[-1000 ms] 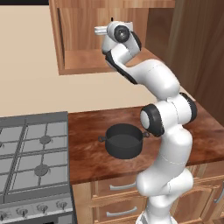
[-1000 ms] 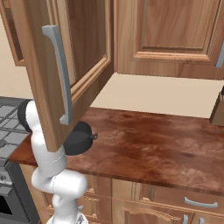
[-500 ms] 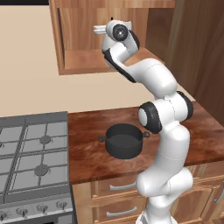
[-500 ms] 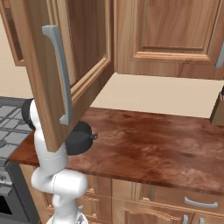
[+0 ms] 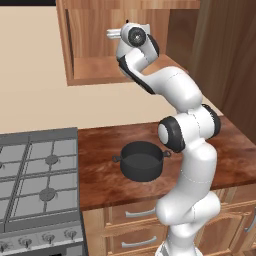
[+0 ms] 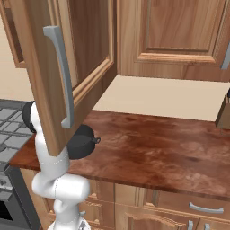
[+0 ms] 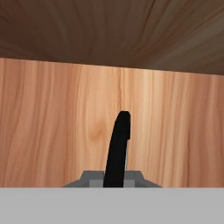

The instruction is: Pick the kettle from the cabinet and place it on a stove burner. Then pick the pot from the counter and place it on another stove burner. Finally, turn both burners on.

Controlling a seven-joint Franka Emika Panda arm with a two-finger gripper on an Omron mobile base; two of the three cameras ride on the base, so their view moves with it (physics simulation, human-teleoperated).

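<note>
You have the cabinet (image 5: 95, 70) open-fronted on the wall above the counter (image 5: 105, 145), its door (image 6: 58, 67) swung out across the right base view. The arm reaches up from the base so that the hand sits at the cabinet's opening. To the left of the counter lies the grey stove (image 5: 35, 180), with two round stove burners (image 5: 51, 160) under square grates on the side nearest the counter. The pot (image 5: 142, 161) rests on the counter just beside the arm's lower joint, lidless, its loop handles out to either side. In the hand view you look at the cabinet's back panel, and a thin black arched strip, the kettle's handle (image 7: 118, 148), rises from between the gripper (image 7: 112, 179) tips. The jaws stand closed tight around that handle. The kettle's body lies hidden below the hand.
</note>
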